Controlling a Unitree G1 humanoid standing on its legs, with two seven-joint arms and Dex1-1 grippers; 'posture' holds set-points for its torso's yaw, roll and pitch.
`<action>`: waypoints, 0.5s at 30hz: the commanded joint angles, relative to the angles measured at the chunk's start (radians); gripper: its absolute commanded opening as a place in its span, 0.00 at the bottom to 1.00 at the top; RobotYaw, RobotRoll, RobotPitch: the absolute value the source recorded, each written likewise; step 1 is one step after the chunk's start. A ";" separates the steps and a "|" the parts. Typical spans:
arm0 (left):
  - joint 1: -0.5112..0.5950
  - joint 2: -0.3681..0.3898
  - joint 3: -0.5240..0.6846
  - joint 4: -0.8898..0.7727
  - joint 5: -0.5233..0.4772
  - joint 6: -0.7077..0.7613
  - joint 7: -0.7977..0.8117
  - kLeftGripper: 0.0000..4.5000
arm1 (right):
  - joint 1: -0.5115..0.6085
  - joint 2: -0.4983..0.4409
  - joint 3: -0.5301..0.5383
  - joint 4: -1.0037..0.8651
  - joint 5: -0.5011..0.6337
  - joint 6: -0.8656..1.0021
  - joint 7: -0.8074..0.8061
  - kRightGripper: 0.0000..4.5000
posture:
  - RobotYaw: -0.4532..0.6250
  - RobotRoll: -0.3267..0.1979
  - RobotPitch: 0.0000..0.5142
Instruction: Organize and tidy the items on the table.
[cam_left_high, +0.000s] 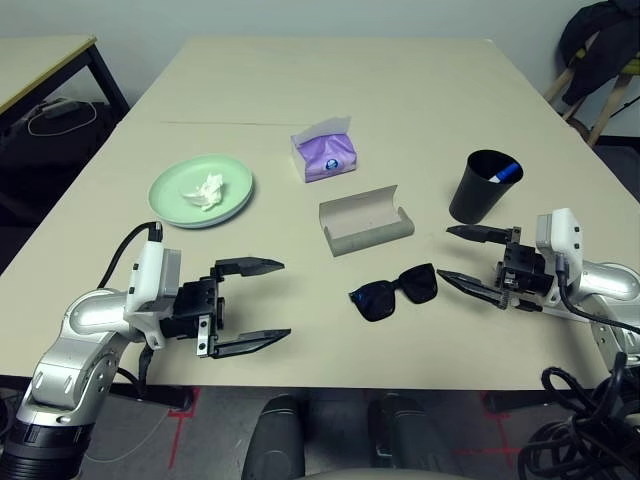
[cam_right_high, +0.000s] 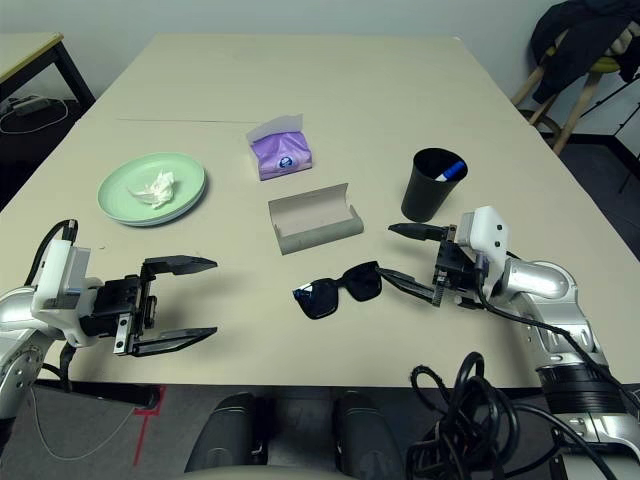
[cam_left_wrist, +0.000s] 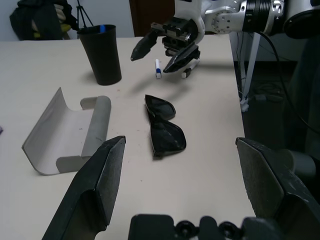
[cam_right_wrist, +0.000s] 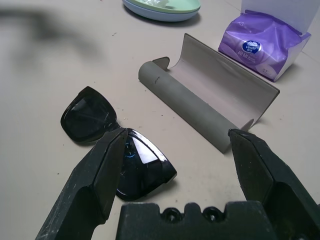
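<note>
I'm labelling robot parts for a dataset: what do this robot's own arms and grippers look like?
Both forearms are silver metal cylinders with dark joint bands. Each wrist carries a white boxy housing with a black cable looping from it. The left gripper and right gripper each have a black block body and two long, tapering black fingers with ridged inner faces. Black cables coil beside the right arm.

Pale wall (cam_left_high: 300, 18) behind. Smaller beige desk with black legs (cam_left_high: 45, 62) far left, white cable (cam_left_high: 58, 112) under it. Far right, wooden stool (cam_left_high: 600, 95) draped with dark jacket (cam_left_high: 600, 35). Grey floor (cam_left_high: 330, 415), red tape marks (cam_left_high: 185, 410).
</note>
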 joint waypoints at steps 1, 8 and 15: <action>-0.013 -0.008 -0.014 -0.019 -0.013 0.011 0.015 0.99 | -0.021 -0.012 -0.002 -0.012 0.015 0.011 0.015 1.00 | 0.48 0.62 0.18; -0.003 -0.020 -0.039 -0.002 0.017 -0.019 0.008 0.99 | -0.067 -0.035 0.008 -0.087 0.039 0.117 0.010 1.00 | 0.48 0.62 0.17; 0.011 0.000 -0.043 0.071 0.064 -0.083 -0.029 0.99 | -0.115 -0.086 0.016 -0.172 0.043 0.295 -0.020 1.00 | 0.48 0.62 0.16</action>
